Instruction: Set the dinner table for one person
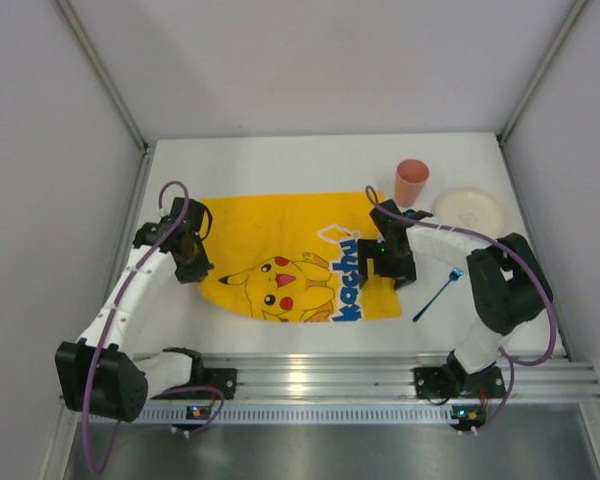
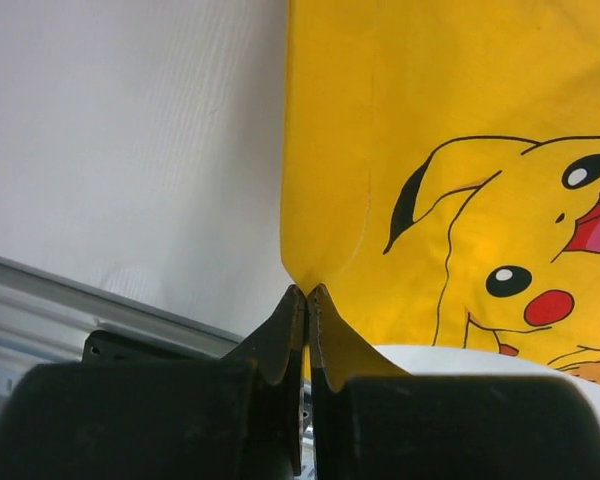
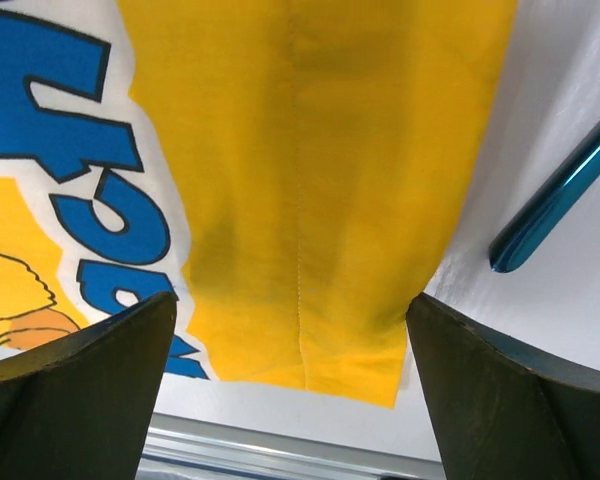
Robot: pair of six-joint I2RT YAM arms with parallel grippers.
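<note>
Left jaws closed, apparently pinching near-left corner of yellow mat [image 1: 270, 225]. Right jaws wide open over near-right corner. Mat lies mid white worktop [image 1: 310, 160], near edge rumpled. Advice: pinch right corner, pull both evenly, clear of blue fork [image 1: 438, 296].

A yellow mat [image 1: 270, 225] lies on the table [image 1: 280, 160], the left gripper [image 1: 188, 264] at its left edge, the right gripper [image 1: 385, 268] at its right. A cup [image 1: 411, 182], plate [image 1: 471, 209] and blue utensil [image 1: 438, 294] sit further right.
</note>
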